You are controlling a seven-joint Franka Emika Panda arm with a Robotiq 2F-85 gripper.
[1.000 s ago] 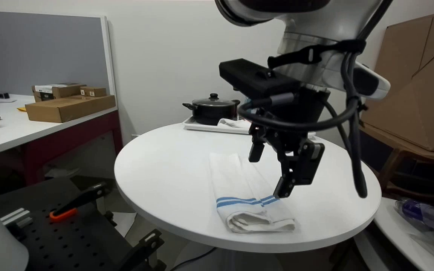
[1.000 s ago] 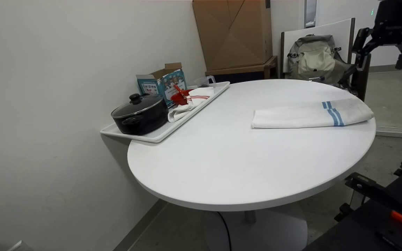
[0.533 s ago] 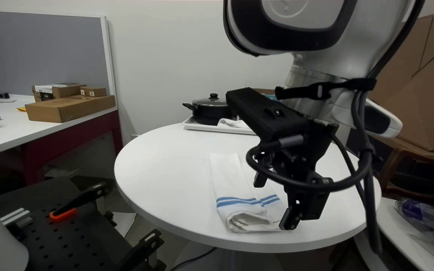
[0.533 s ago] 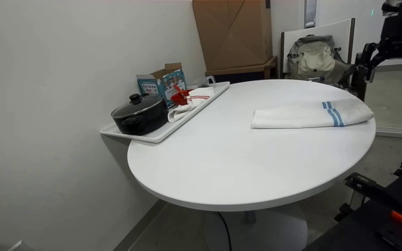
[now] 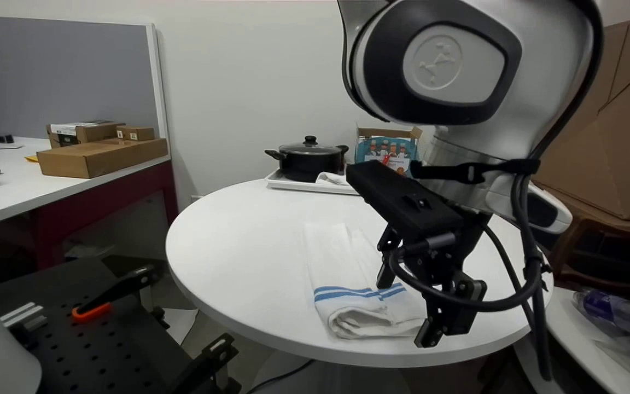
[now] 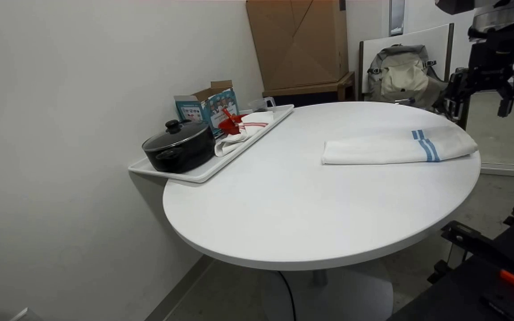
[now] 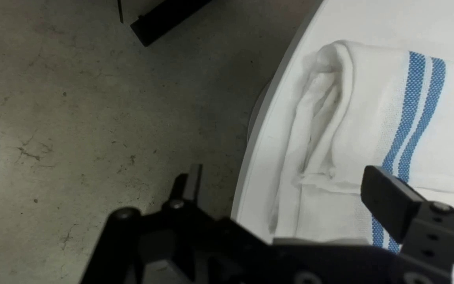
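A folded white towel with blue stripes (image 5: 342,262) lies on the round white table (image 5: 233,246), its rolled end close to the rim. Both exterior views show the towel (image 6: 373,149) flat and undisturbed. My black gripper (image 5: 406,307) hangs tilted over the striped end, its jaws wide apart with nothing between them. In the wrist view, the gripper (image 7: 286,189) has one fingertip (image 7: 384,201) above the blue stripes (image 7: 414,94) and the other past the table edge, over the floor. Against the background, the gripper (image 6: 479,108) appears raised above the table and apart from the towel.
Against the wall, a white tray (image 6: 212,171) carries a lidded black pot (image 6: 179,147), a blue box (image 6: 221,109), a red bowl (image 6: 230,125) and a red-striped cloth (image 6: 257,120). A black perforated board (image 5: 96,345) stands near the table. A backpack (image 6: 404,76) leans behind.
My gripper has come down toward the striped end of the towel, mostly in the first half second, then shifted slightly sideways. The jaws stay apart, and the towel has not moved.
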